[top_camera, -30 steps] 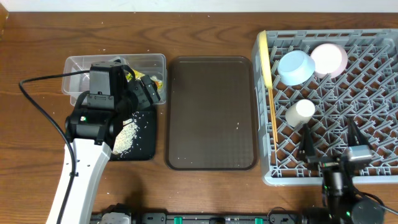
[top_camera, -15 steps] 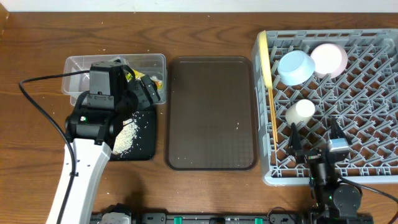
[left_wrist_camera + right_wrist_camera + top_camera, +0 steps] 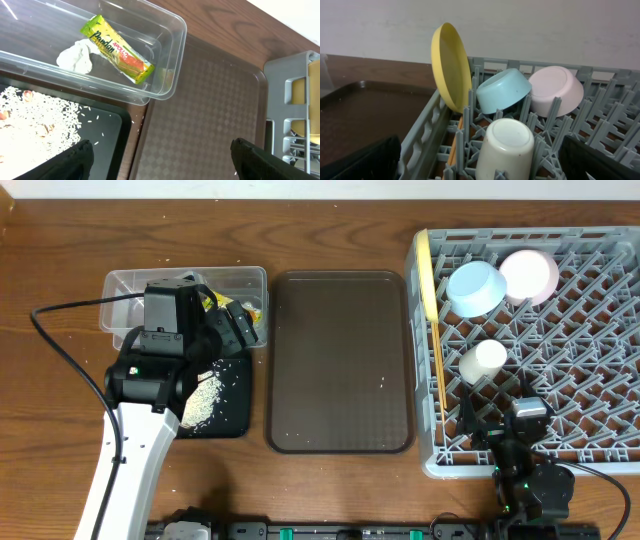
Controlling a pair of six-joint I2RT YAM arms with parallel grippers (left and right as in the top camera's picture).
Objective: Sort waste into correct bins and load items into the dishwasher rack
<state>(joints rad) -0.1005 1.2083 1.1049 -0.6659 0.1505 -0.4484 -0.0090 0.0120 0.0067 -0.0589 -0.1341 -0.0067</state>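
your left gripper point(image 3: 165, 161) hangs wide open and empty at the lower edge of the left wrist view. the wrapper point(image 3: 118, 49) and tissue point(image 3: 75, 55) lie in the clear tub point(image 3: 167, 30) at upper left and the rice point(image 3: 30, 115) on the black tray point(image 3: 107, 145) below it, so dry waste is apart from food. your right gripper point(image 3: 480, 162), jaws fully spread, holds nothing; in the rack point(image 3: 520, 235) the yellow plate point(image 3: 451, 67) stands on edge, the 2 bowls (blue bowl point(image 3: 502, 90), pink bowl point(image 3: 555, 92)) are tipped, the cup point(image 3: 507, 145) is inverted and the chopsticks point(image 3: 438, 375) lie by the left wall, likely for draining.

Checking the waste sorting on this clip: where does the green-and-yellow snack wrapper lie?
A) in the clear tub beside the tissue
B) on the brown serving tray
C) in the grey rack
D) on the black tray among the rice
A: the left wrist view shows the snack wrapper inside the clear tub, next to the white tissue.
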